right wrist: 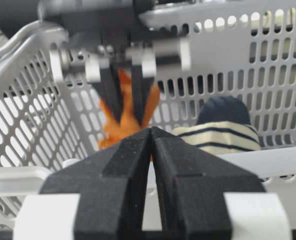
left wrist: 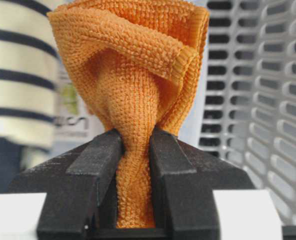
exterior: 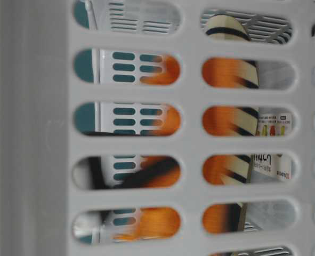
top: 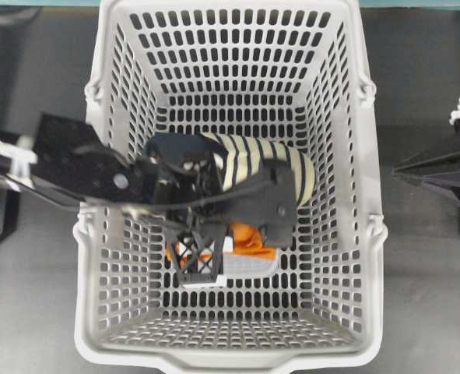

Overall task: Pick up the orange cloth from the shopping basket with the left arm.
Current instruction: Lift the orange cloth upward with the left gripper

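Legible writing is scant: through the slots at the right of the table-level view a white printed package (exterior: 272, 140) shows a row of small coloured pictures and dark characters, too cropped and blurred to read; no brand can be made out. The left arm (top: 82, 175) enters the overhead view from the left edge, crosses the rim of the shopping basket (top: 97, 93) and reaches down into the middle of it, its left gripper (top: 201, 261) pointing toward the lower centre of the frame. In the left wrist view the two black fingers (left wrist: 95, 170) are clamped on the orange cloth (left wrist: 132, 95), which bunches up out of the narrow gap between them and fills the upper centre. From overhead the orange cloth shows just right of the gripper and also through and left of its lattice finger, above a pale flat item (top: 249, 267). A navy-and-cream striped fabric (top: 268, 167) lies beside it toward the upper right. The right gripper (right wrist: 152, 137) sits outside the basket at the overhead frame's right edge, fingertips pressed together on nothing.
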Action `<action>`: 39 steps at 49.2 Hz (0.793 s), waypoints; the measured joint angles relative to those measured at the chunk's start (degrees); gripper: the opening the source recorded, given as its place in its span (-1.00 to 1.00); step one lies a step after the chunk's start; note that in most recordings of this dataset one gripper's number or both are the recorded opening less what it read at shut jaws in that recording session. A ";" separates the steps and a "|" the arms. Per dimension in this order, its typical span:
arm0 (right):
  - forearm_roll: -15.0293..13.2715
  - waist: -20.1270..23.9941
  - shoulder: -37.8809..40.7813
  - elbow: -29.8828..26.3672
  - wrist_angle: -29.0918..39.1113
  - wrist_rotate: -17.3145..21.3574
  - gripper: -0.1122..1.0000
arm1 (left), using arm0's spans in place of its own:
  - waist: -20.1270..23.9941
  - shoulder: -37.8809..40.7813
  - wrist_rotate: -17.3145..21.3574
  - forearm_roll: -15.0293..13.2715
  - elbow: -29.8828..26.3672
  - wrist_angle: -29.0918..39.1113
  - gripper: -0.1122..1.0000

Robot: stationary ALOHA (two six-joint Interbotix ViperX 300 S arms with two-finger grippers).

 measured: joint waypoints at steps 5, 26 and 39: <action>0.00 0.00 -0.09 0.00 0.09 -0.09 -0.81 | 0.62 -1.58 1.85 -0.09 -5.01 5.36 -0.57; 0.00 0.00 -0.26 0.09 0.00 0.09 -0.81 | 1.05 -1.23 7.73 0.00 -24.35 22.59 -0.57; 0.00 0.00 -0.70 0.09 0.09 0.09 -0.81 | 1.23 -0.09 8.00 0.00 -25.58 24.61 -0.57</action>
